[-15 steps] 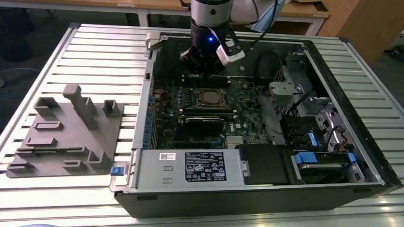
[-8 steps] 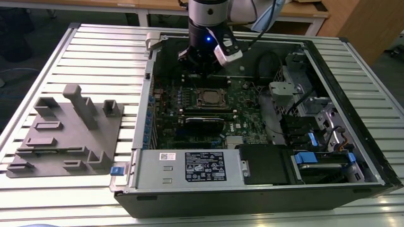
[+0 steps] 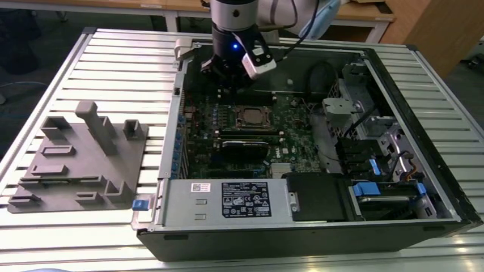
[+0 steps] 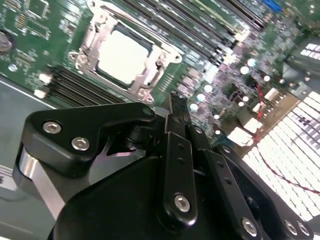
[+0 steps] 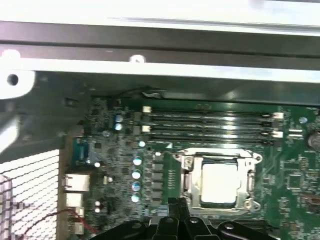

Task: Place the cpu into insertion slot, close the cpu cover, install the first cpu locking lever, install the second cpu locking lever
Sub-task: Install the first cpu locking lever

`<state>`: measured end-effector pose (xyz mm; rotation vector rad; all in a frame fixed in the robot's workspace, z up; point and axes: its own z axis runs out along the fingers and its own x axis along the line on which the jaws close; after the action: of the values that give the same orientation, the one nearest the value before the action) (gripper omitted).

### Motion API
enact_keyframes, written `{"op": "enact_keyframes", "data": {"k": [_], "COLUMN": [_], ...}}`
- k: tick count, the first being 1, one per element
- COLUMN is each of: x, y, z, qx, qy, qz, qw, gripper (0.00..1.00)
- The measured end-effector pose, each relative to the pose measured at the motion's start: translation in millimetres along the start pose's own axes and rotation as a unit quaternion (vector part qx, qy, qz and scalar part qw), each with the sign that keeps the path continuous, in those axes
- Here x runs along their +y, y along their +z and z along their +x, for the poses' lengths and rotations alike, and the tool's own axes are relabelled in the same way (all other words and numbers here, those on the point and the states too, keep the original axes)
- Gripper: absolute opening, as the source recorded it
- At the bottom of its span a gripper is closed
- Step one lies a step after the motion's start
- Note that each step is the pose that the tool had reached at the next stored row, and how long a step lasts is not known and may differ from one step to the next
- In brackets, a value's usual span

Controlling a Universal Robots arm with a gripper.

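Looking into the open computer case [image 3: 414, 122] on the table, I can see the green board [image 3: 295, 122] lying flat inside it. Near the middle of the board is the insertion slot [image 3: 254, 126].

The cpu [image 5: 218, 184] is already in the slot. In both wrist views its pale square top lies flat and straight. The cpu cover [image 5: 188, 181] is down over it, and its metal frame goes all the way round the chip, with the top showing through the square hole. So I think the first two jobs are done.

The levers are harder. There are thin metal bits along the edges of the cover, but I cannot tell if they are hooked down and locked. That part may be left to do.

The gripper [image 4: 176, 102] hangs inside the case, just beside the slot and not touching it. In the second wrist view its two black fingers are pressed together, and I see nothing between them.

A grey holder block [image 3: 83, 153] with posts and pockets sits on the table outside the case, on the exterior view's left.
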<state>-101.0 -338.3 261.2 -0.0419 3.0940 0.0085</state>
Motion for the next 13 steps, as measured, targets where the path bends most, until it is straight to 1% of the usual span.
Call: {"op": "enact_keyframes", "data": {"k": [2, 3, 8, 9, 10, 12, 13], "x": [0.1, 0.1, 0.1, 0.1, 0.1, 0.1, 0.1], "y": [-0.1, -0.2, -0.2, -0.1, -0.1, 0.1, 0.0], "z": [4.0, 5.0, 5.0, 5.0, 5.0, 4.8, 4.8], "qx": [-0.0001, -0.0001, 0.0, 0.0014, 0.0062, 0.0189, 0.0204], "qy": [0.0, 0.0, 0.0, 0.0, 0.0, 0.0, 0.0], "qz": [0.0, -0.0001, 0.0001, 0.0, -0.0001, -0.0005, -0.0005], "qw": [1.0, 1.0, 1.0, 1.0, 0.99998, 0.99982, 0.99979], "gripper": [0.11, 0.11, 0.11, 0.11, 0.11, 0.11, 0.11]}}
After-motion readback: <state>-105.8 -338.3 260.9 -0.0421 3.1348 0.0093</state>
